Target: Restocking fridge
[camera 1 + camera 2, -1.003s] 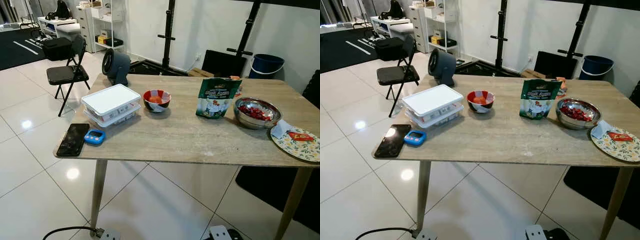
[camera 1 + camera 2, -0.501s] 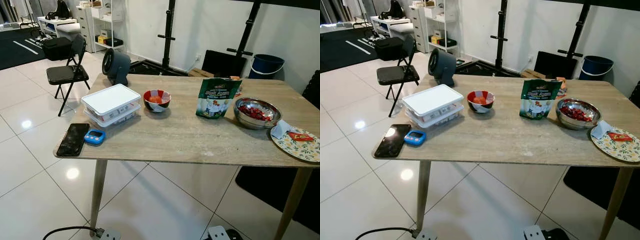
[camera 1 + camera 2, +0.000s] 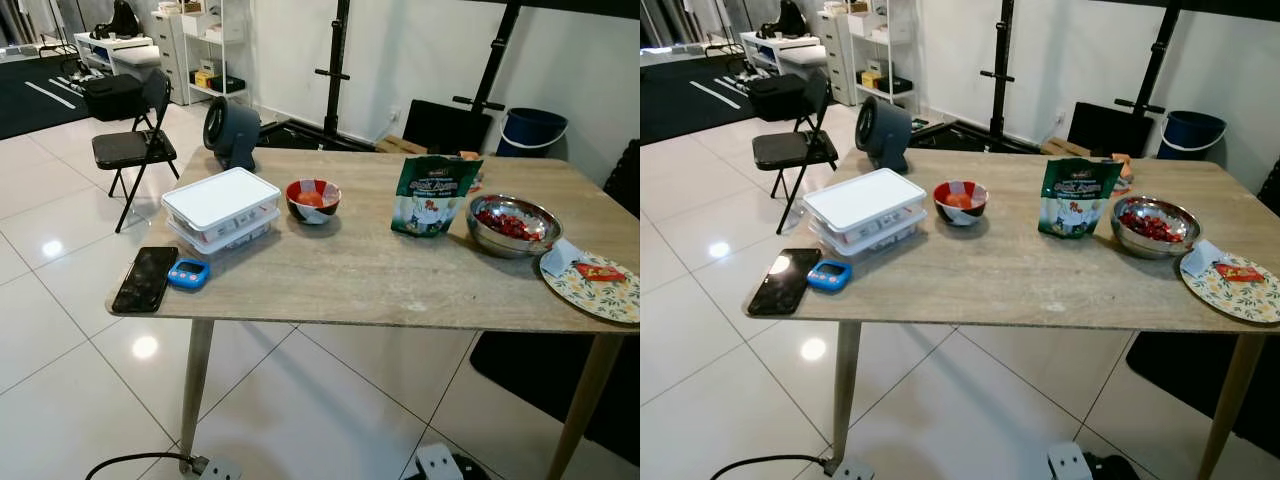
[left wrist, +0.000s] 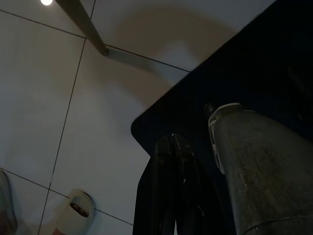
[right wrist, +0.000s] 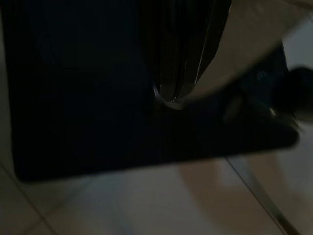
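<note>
On my pale wood-grain worktop (image 3: 370,280) stand a green standing food pouch (image 3: 432,195), a steel bowl of red fruit (image 3: 512,224), a red-and-white bowl (image 3: 313,199) and stacked white-lidded plastic boxes (image 3: 222,208); near the edge lie a black phone (image 3: 146,279) and blue timer (image 3: 188,273); my left pincer (image 4: 172,142) hangs over floor tiles, fingers pressed together; my right pincer (image 5: 178,73) hangs in shade, its state I cannot tell.

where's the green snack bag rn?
Eye views: green snack bag stands upright on the table, right of centre, between the red bowl and the steel bowl.
</note>
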